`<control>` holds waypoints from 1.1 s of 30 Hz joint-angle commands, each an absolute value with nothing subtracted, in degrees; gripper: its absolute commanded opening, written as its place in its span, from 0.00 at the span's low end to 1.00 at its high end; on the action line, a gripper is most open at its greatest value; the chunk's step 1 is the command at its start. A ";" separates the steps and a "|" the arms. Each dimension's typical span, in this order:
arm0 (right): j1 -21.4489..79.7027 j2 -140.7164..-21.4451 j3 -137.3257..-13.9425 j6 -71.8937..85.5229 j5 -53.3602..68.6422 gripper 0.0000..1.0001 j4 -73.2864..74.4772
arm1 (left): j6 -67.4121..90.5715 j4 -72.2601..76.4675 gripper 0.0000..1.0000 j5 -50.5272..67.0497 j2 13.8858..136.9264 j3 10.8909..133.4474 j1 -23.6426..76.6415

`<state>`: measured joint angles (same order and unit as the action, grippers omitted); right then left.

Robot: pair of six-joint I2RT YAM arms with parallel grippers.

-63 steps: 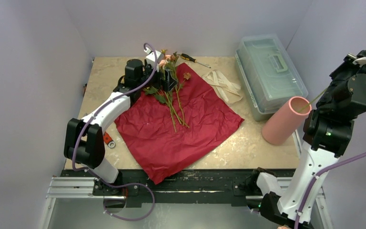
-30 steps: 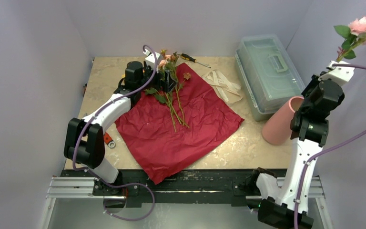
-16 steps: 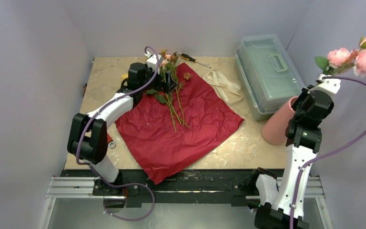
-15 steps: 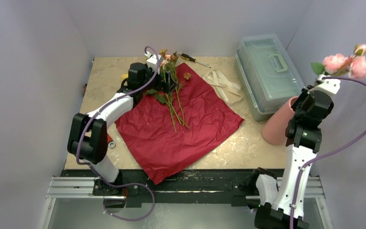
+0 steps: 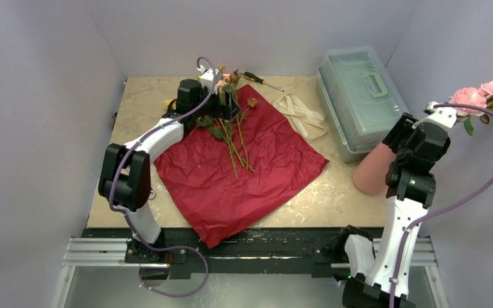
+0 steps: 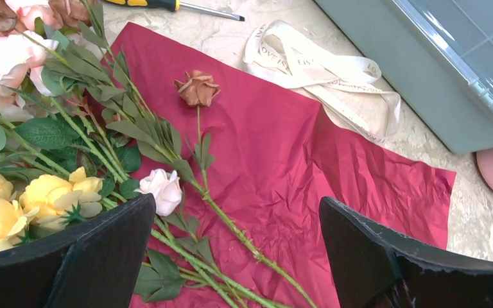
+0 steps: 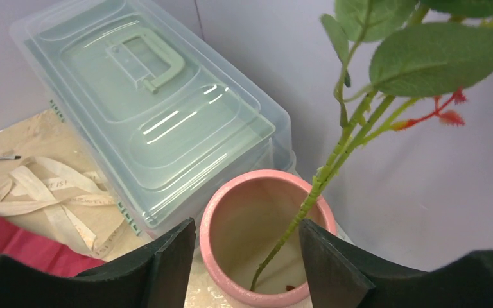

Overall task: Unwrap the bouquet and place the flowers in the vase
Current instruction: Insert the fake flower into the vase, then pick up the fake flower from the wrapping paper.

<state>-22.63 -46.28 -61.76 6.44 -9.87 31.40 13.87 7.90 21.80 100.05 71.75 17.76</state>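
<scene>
The right gripper is hanging just above the mouth of the vase, which is standing at the right edge of the table, just beside the near end of the clear plastic box. Its fingers are standing apart, and the pink stem is passing between them without touching either pad, so the release appears complete. The foot of the stem is resting inside the vase, while the pink blooms are leaning out past the right edge. To finish this step cleanly, the operator should be widening the fingers fully before any retreat, then drawing the gripper away along the line of the stem rather than across it. A sideways pull is likely to catch the leaves and drag the stem out, or rock the vase, which the overhanging blooms are probably loading toward the right. The left gripper is hovering with its fingers spread wide and holding nothing, over the remaining flowers. These are lying on the far-left part of the dark red paper, which is spread flat in the middle of the table. For the next pick, the fingers should be closing on bare stem below the leaves — not on the heads. The cream ribbon is lying loose toward the far edge.
</scene>
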 commanded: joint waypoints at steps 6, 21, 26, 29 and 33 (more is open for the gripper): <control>-23.05 -44.42 -72.53 0.47 0.65 0.73 37.18 | 16.72 -3.48 1.00 18.05 106.60 84.52 18.30; -22.96 -50.12 -81.59 -4.53 17.02 0.87 41.12 | 27.85 -1.13 0.89 19.58 113.86 85.69 21.11; -23.01 -51.50 -82.33 -5.81 17.98 0.87 41.52 | 30.88 0.80 0.77 16.32 115.28 84.82 23.32; -22.95 -52.52 -83.18 -6.44 18.15 0.87 41.57 | 32.00 -1.01 0.71 13.35 117.32 85.90 24.47; -22.95 -53.94 -84.91 -6.72 18.64 0.88 41.53 | 34.12 -4.06 0.67 9.86 120.17 87.47 24.87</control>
<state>-22.90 -53.34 -81.06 -5.23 16.45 42.44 30.57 -2.35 14.48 117.51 85.23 24.71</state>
